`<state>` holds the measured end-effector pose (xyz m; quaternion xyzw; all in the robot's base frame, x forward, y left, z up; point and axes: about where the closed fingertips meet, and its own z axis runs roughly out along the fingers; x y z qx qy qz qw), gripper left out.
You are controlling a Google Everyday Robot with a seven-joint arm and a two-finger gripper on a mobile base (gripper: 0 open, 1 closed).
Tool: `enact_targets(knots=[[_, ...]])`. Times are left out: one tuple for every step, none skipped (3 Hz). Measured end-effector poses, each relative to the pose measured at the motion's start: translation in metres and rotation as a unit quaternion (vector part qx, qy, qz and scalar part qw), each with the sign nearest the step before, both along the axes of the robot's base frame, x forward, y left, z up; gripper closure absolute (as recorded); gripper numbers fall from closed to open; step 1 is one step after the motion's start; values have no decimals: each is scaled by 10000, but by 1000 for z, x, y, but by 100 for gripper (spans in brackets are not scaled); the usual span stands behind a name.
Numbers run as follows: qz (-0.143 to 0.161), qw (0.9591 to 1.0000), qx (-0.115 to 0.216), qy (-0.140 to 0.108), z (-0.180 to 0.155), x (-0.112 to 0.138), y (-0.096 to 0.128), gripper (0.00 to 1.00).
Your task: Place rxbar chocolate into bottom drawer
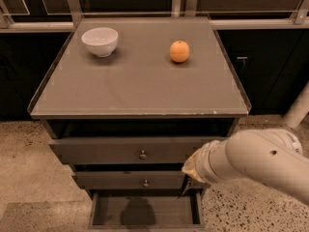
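Note:
The grey-brown cabinet has its bottom drawer (pixel 145 211) pulled open, showing a plain flat floor with a shadow on it. My arm comes in from the lower right. My gripper (pixel 186 185) is mostly hidden behind the pale wrist, just above the drawer's right side and in front of the middle drawer. Only a thin dark shape shows below the wrist. The rxbar chocolate is not in view on the cabinet top or in the drawer. I cannot tell whether the dark shape is the bar.
A white bowl (pixel 100 41) stands at the back left of the cabinet top (pixel 140 91) and an orange fruit (pixel 179 51) at the back right. Two wider drawers with round knobs (pixel 143 154) sit above the open one. Speckled floor lies around the cabinet.

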<state>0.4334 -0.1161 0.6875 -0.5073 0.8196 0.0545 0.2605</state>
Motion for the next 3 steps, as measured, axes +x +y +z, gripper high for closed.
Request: enact_targets(knots=[[-314,9979,157,537,-79,-15,-8,100],[-473,9936,246,999,-143,-22,-7,100],[-477,9929,272,1058,-148,-23,-6,100]])
